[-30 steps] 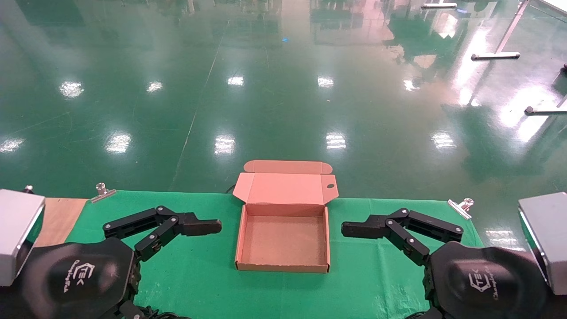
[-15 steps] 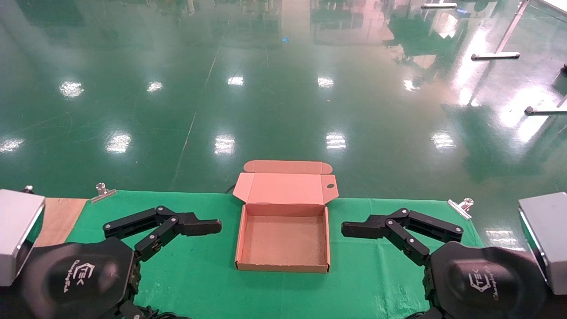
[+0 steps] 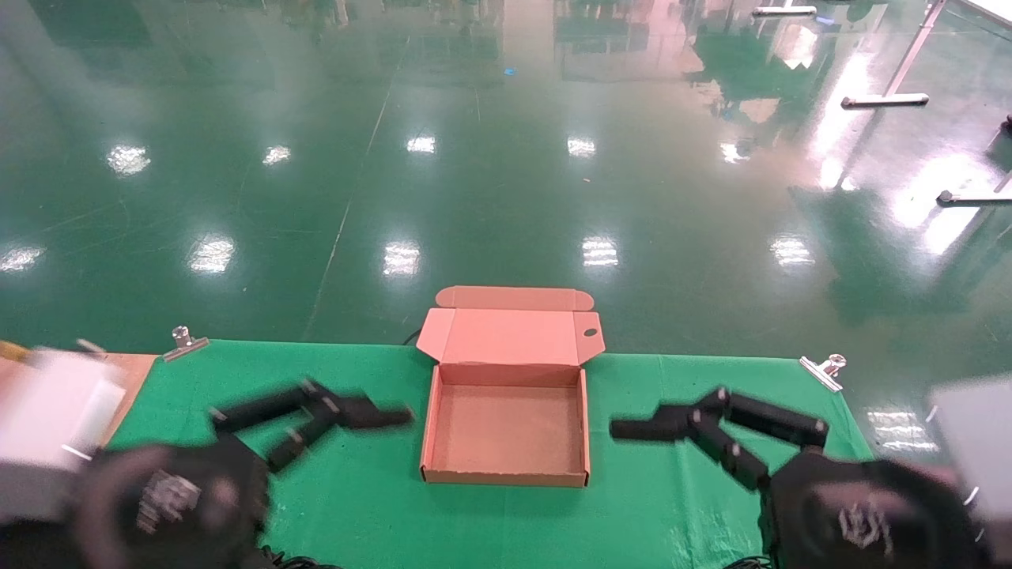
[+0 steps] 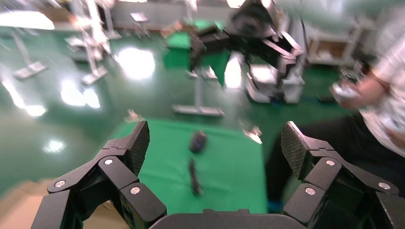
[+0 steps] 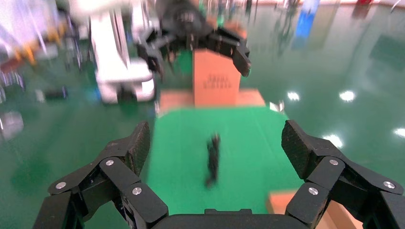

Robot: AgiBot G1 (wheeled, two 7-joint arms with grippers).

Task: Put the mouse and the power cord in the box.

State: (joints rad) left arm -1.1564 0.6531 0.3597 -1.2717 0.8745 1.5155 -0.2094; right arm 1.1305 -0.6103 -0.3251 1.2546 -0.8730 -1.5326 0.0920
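The box [image 3: 506,476] lies open in the middle of the green cloth, its lid [image 3: 510,336] folded back and its tray bare. The mouse [image 4: 198,141] shows only in the left wrist view, on the cloth well beyond my left gripper [image 4: 215,131], with a thin black strand [image 4: 193,176] nearer. The power cord [image 5: 212,160] shows in the right wrist view, a dark bundle on the cloth ahead of my right gripper [image 5: 215,129]. The mouse is hidden in the head view, and only strands of black cord show at its bottom edge. There my left gripper [image 3: 371,419] and right gripper [image 3: 640,431] flank the box, both open and holding nothing.
Metal clips [image 3: 186,341] [image 3: 822,367] hold the cloth at the far corners. Bare wood [image 3: 118,379] shows at the table's left end. A person [image 4: 377,95] and another robot [image 4: 258,33] are beyond the table. A tall carton [image 5: 215,76] stands past the left end.
Both arms are now blurred with motion. The left gripper has shifted a little toward the box and nearer. The right gripper has dropped slightly nearer. The box has not moved.
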